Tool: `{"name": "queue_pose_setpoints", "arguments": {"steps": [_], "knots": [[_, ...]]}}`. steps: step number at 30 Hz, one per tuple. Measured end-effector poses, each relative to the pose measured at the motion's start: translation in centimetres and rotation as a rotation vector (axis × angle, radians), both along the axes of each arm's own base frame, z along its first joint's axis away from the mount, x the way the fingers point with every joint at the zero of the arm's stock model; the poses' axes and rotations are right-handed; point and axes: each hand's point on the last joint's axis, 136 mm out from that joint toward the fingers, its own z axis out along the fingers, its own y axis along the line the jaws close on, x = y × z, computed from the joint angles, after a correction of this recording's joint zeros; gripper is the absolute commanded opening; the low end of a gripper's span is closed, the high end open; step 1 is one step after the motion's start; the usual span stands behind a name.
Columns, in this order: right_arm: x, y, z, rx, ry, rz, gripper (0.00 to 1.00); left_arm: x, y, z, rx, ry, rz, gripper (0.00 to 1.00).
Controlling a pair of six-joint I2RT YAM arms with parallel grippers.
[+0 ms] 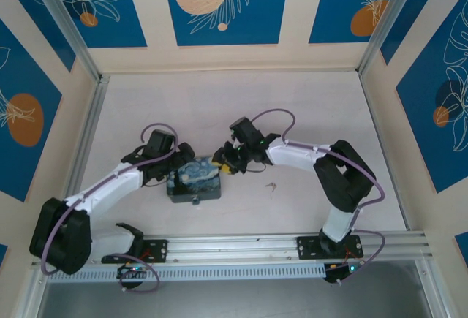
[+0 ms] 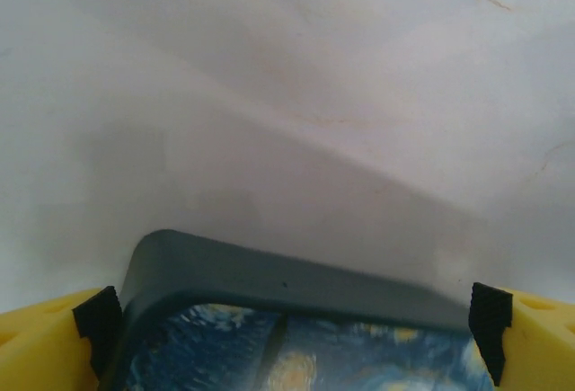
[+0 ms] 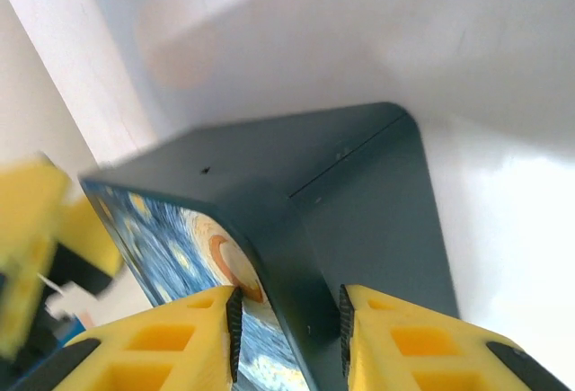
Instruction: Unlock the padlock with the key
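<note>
Key (image 1: 271, 185) — seemingly loose on table (image 1: 219, 106) (right of painted tin (image 1: 196, 175))

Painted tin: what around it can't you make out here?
Top view: a small dark bit on the painted tin's near edge, too small to name as a padlock.
Top view: the key on the table, too tiny to read its shape.
Left wrist view: most of the tin, cut off by the bottom edge.
Right wrist view: yellow shapes at left, blurred.

I have my left gripper (image 2: 294, 315) spanning the tin (image 3: 359, 193), fingers (image 2: 97, 319) open on opposite sides; my right gripper (image 3: 287, 319) pinches its corner rim.
</note>
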Motion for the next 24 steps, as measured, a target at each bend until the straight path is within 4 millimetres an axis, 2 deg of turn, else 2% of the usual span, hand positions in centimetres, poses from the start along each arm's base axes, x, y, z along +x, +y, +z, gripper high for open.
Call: {"name": "queue_pose_setpoints", "arguments": {"steps": [5,11,15,18,24], "knots": [[5.4,-2.9,0.5,-0.002,-0.035,-0.107,0.41,2.3,-3.6,-0.3,0.016,0.020,-0.061,1.00],[9.1,-6.7,0.8,-0.029,-0.064,-0.197,0.52,5.6,-7.6,-0.3,0.014,0.009,-0.107,1.00],[9.9,-8.5,0.4,-0.037,-0.060,-0.232,0.65,7.4,-9.4,-0.3,-0.003,-0.007,-0.113,1.00],[9.6,-9.6,-0.3,-0.034,-0.041,-0.246,0.77,8.4,-10.5,0.0,-0.024,-0.025,-0.121,1.00],[8.2,-11.3,-1.2,-0.011,-0.002,-0.265,0.82,9.4,-12.2,0.9,-0.068,-0.054,-0.140,1.00]]}}
